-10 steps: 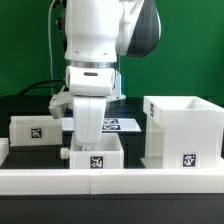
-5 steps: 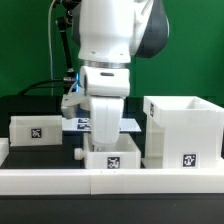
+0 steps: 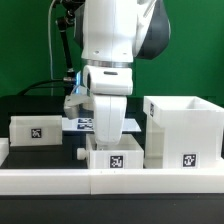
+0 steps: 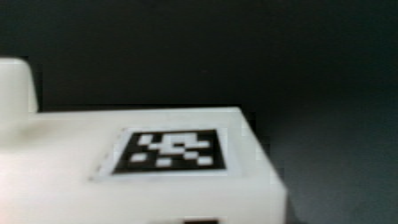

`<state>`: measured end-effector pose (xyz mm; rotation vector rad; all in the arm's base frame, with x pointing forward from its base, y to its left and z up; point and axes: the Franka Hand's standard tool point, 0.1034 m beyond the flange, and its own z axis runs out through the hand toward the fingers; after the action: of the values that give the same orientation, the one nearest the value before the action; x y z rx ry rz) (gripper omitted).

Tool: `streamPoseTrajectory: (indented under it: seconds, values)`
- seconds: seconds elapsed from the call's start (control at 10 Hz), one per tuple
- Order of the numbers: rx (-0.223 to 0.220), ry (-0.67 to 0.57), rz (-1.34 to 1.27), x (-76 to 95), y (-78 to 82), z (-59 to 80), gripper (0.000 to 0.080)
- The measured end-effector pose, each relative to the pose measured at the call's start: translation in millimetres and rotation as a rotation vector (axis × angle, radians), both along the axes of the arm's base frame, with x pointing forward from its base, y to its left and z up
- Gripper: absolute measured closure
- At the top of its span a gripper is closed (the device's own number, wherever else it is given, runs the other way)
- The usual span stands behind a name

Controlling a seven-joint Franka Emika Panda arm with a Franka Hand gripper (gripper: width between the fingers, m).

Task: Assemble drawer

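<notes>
Gripping: gripper [image 3: 108, 138] down at lower-centre tray [image 3: 113, 158]; jaw opening hidden, holding the tray
Risk: tray may jam against housing [image 3: 182, 130], right of frame

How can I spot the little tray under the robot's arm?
Find the big white robot arm in the middle. Directly below it, behind the long rail, sits a small white tray. Unlike the other tray, it stands right beside the tall housing.
</notes>
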<state>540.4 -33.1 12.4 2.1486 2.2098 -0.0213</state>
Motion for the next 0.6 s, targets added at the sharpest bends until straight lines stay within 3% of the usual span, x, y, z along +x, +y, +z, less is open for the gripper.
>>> streamPoseTrajectory:
  seconds: [0.4, 0.6]
  values:
    - [0.000, 0.017, -0.036, 7.4, 16.1, 1.5, 0.0758]
    - [0.001, 0.014, -0.037, 6.5, 16.7, 0.3, 0.0758]
